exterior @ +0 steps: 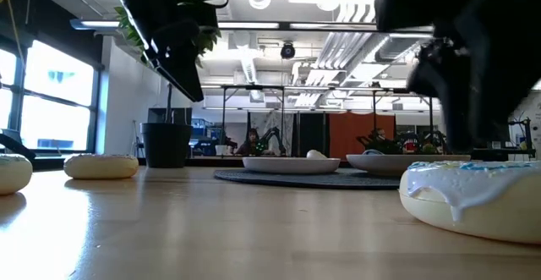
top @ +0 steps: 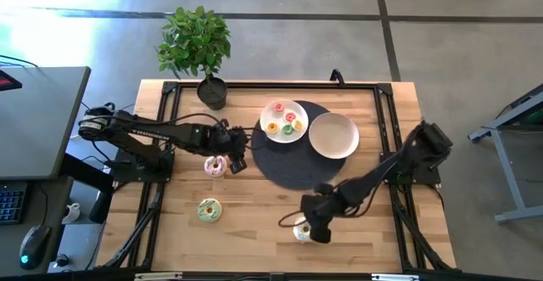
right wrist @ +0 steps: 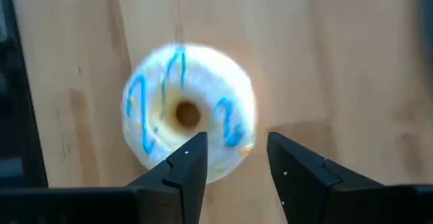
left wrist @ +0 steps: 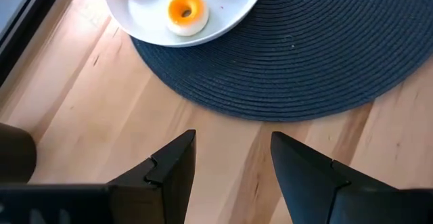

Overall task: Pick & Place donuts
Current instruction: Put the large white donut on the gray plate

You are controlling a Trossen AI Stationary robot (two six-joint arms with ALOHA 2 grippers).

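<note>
A white donut with blue stripes lies flat on the wood near the table's near edge, and shows close up in the low view. My right gripper hangs open just above it, one finger over its rim and the other beside it. A pink donut and a green donut lie on the table's left half. My left gripper is open beside the pink donut, at the edge of the dark round mat. A white plate on the mat holds several small donuts, among them a yellow one.
An empty white plate sits on the mat's right side. A potted plant stands at the far left corner. A black frame runs around the tabletop. Bare wood lies between the green donut and the white one.
</note>
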